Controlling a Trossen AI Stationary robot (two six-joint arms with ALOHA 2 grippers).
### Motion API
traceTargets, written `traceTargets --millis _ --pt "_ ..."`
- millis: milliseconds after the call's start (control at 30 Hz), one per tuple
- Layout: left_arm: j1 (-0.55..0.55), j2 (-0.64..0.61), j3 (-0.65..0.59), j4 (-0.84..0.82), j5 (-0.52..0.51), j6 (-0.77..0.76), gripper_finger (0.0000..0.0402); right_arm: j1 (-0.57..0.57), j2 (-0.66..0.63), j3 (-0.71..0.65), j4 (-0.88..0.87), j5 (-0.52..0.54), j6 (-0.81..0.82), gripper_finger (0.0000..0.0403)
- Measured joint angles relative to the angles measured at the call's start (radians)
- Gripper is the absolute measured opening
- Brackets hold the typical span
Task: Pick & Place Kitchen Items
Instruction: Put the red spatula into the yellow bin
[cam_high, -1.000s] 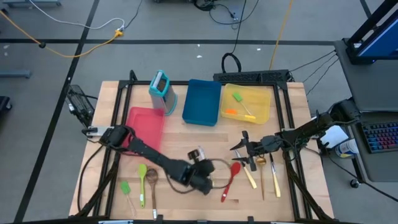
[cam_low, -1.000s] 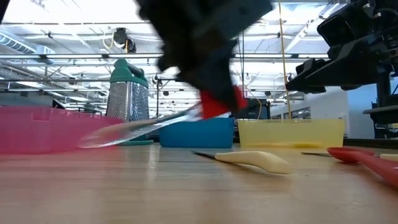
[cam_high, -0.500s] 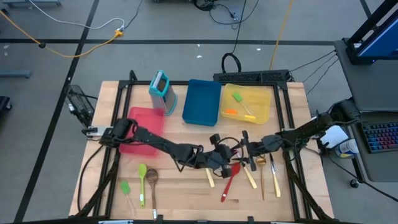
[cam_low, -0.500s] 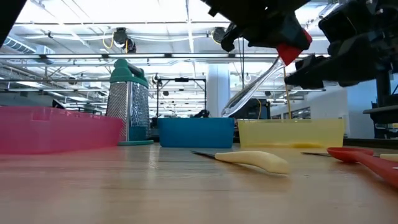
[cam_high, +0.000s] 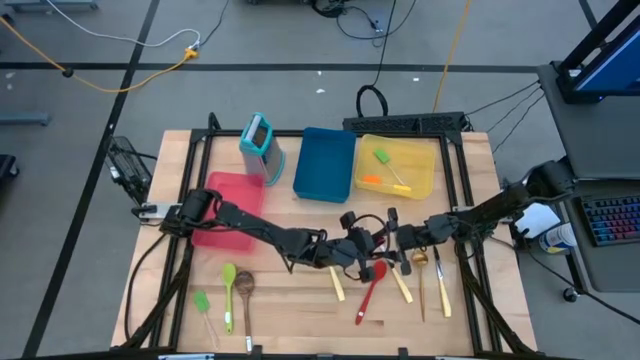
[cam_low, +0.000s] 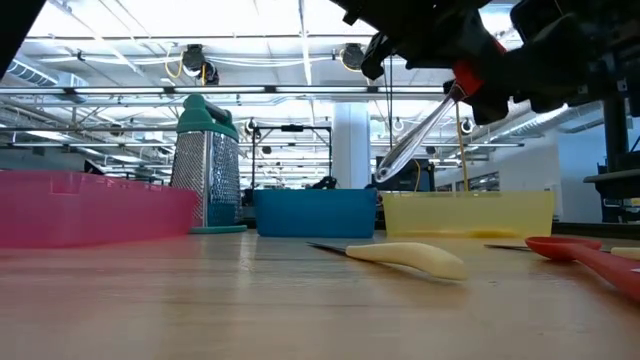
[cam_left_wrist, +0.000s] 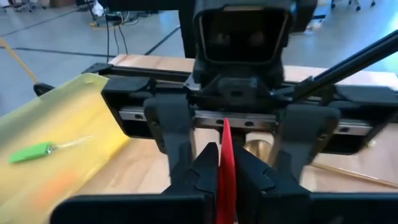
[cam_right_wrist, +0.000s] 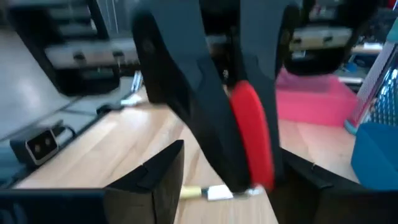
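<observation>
Kitchen items lie scattered over the desk, and one of them, a red-handled utensil with a clear blade, is up in the air, clamped in my left pincer. I see its red handle pinched between the two left fingers in the left wrist view. My right pincer faces it head-on, just beside it, with its fingers spread apart and the red handle sitting between them, though I cannot tell whether they touch it.

Directly beneath the two pincers lie a red spoon and two cream-handled knives, with a gold spoon just past them on the right pincer's side. Well behind the left pincer, near the left arm's end of the desk, lie a green spoon, a wooden spoon and a green spatula.

Beyond the pincers, toward the far edge, a yellow tray holds a green spatula and an orange one. A blue tray sits next to it, then a teal grater, and a red tray lies partly under the left arm.
</observation>
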Motion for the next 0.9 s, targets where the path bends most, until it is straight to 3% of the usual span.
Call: traceTargets --millis 167,400,900 --pt "0.0 0.0 0.0 -0.005 0.0 0.0 0.0011 0.0 0.052 0.0 0.071 0.002 -0.003 0.0138" --pt "-0.004 -0.002 0.001 -0.007 0.0 0.003 0.0028 -0.017 0.071 0.0 0.098 -0.002 -0.014 0.0023" --pt "-0.006 -0.002 0.002 -0.019 -0.002 0.006 0.0034 -0.021 0.071 0.0 0.091 0.003 -0.046 0.0023"
